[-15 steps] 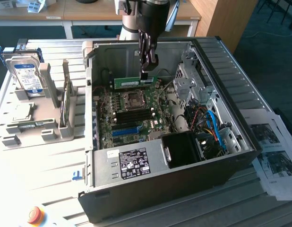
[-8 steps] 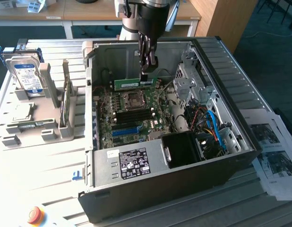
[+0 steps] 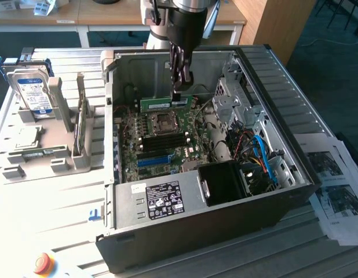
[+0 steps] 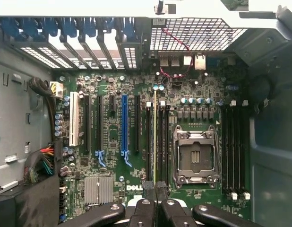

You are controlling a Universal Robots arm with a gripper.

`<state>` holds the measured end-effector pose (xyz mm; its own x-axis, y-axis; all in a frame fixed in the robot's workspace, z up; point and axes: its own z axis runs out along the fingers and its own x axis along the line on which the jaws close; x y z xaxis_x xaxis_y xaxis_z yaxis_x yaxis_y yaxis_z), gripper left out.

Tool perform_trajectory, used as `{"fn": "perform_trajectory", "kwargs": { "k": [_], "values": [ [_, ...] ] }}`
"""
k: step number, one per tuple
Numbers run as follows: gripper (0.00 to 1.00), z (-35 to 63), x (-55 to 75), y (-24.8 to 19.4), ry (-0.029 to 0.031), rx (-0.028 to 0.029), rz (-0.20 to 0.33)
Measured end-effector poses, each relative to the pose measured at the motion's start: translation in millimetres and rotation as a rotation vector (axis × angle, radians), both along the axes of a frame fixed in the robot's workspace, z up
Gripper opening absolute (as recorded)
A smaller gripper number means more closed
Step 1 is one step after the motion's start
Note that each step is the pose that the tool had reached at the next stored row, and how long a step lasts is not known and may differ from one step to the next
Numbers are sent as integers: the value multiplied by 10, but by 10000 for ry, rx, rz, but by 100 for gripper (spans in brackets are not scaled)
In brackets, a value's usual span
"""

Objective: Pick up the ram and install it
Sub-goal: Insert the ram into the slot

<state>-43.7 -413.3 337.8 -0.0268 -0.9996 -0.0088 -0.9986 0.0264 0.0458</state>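
Right now my jaws are clamped on the top edge of the long, thin green circuit-board ram stick, holding it level above the green motherboard inside the open grey computer case. It hangs edge-on over the black memory slots beside the silver processor socket.

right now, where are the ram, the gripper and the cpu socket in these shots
ram [image 3: 159,105], exterior view, flat green face clear of the fingers
gripper [image 3: 176,91], exterior view, midway between fingertips at the ram's top edge
cpu socket [image 4: 195,158], wrist view, middle of the silver-framed square
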Motion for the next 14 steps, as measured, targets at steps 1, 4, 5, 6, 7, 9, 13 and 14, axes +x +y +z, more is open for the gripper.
{"fn": "perform_trajectory", "kwargs": {
  "k": [1, 4, 5, 6, 7, 9, 13, 14],
  "values": [
    [11, -8, 0, 0, 0, 0, 0],
    [11, -31, 0, 0, 0, 0, 0],
    [11, -38, 0, 0, -1, 0, 0],
    [11, -45, 0, 0, 0, -1, 0],
    [11, -53, 0, 0, 0, 0, 0],
    [11, -71, 0, 0, 0, 0, 0],
    [11, -100, 0, 0, 0, 0, 0],
    [11, -109, 0, 0, 0, 0, -1]
  ]
}}
